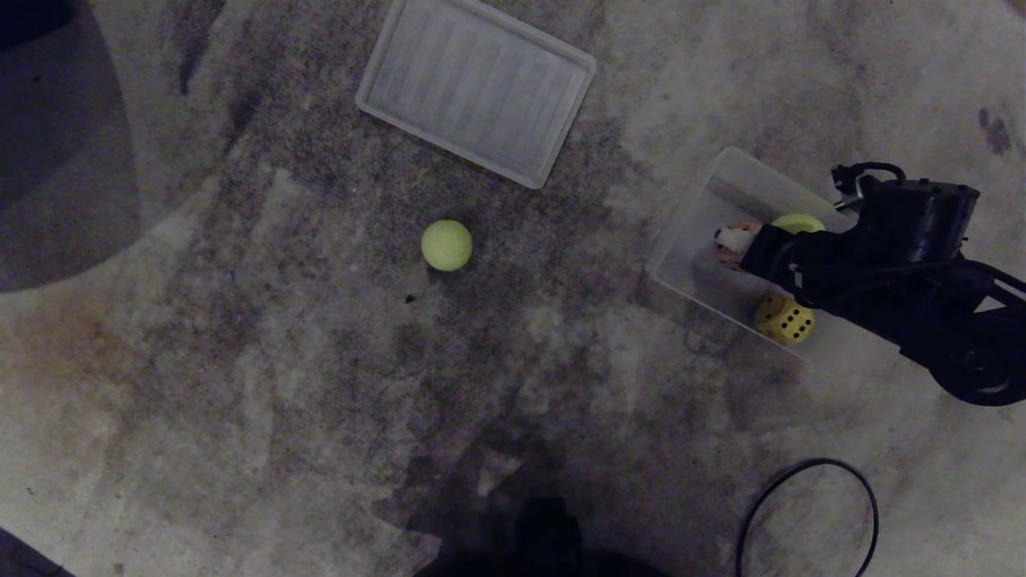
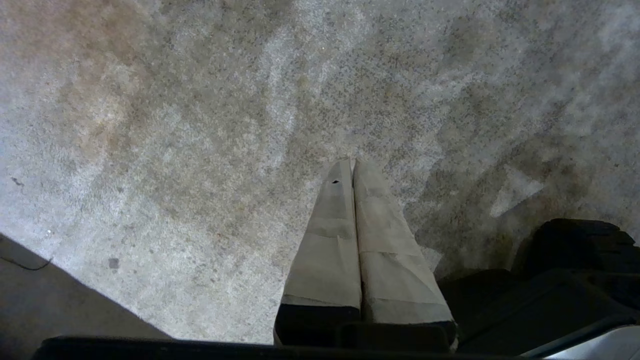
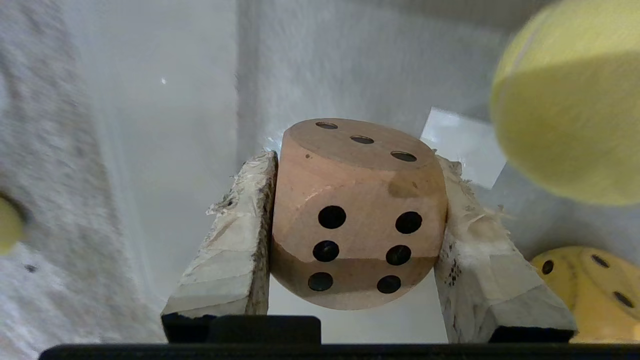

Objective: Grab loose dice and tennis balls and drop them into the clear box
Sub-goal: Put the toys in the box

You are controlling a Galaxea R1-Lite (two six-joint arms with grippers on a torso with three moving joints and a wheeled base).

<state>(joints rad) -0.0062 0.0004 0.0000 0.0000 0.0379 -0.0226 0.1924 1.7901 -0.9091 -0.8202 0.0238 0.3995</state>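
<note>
Mottled grey carpet carries the clear plastic box (image 1: pixel 689 232), over which we find the right pincer (image 3: pixel 357 220) clenched on the beige-pink wooden die (image 3: pixel 357 215); in our judgement, release comes next, then the loose fuzzy yellow-green tennis ball (image 1: pixel 446 245).

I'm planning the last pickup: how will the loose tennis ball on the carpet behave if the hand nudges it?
The tennis ball is round, so a side nudge would likely send it rolling. The carpet looks rough and should slow it soon. Its fuzzy cover probably grips padded fingers well.
</note>
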